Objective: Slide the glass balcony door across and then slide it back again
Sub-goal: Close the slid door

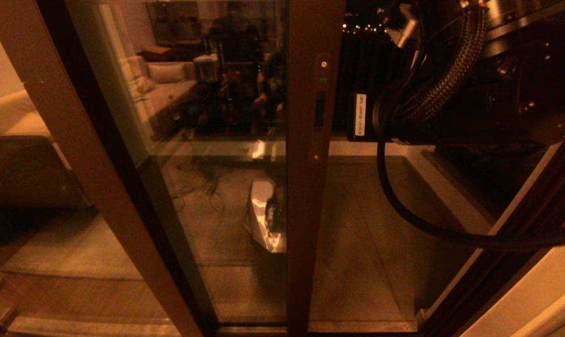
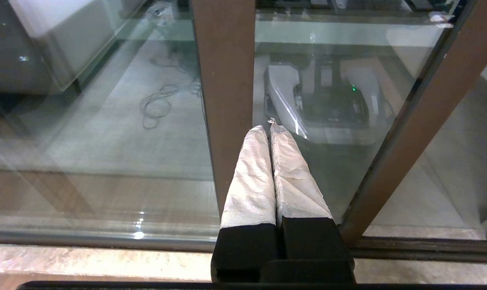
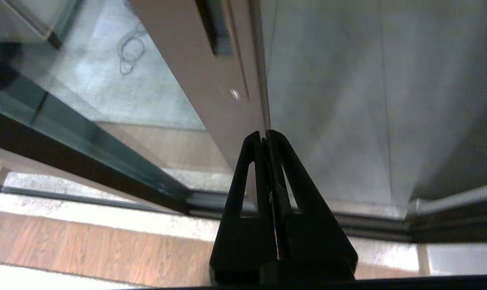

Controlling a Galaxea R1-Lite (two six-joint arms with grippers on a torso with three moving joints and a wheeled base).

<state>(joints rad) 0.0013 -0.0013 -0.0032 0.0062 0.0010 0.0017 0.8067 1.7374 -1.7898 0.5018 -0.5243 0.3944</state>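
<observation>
The tall glass balcony door (image 1: 226,140), a reflective pane in a dark brown frame, stands partway across the opening, and its upright handle edge (image 1: 310,187) runs down the middle of the head view. On that edge sits the slim dark handle plate (image 1: 320,110), with a small screw (image 1: 323,64) above it and another below. Beyond the edge the doorway is open onto the pale tiled balcony floor (image 1: 371,224).

The right gripper (image 3: 266,135) has its two black, triangular fingers (image 3: 249,169) pressed flat together, clenched on nothing. Their tips sit right at the outer corner of the handle edge, just below the plate's lower screw (image 3: 234,94); contact looks likely, but the right wrist view cannot settle it. In the head view the right arm (image 1: 497,84) fills the space beside the handle edge on the open side, with a thick black cable (image 1: 404,206) looping down from it.

The left gripper (image 2: 266,129) is closed too: its two white-wrapped fingers (image 2: 251,177) lie side by side, holding nothing. They point at the glass just beside a brown upright frame member (image 2: 227,100), well above the bottom track (image 2: 106,237). Whether the tips touch the pane cannot be told. The glass reflects the robot's white base (image 2: 284,100) and a coil of cable (image 2: 159,100) on the floor.
</observation>
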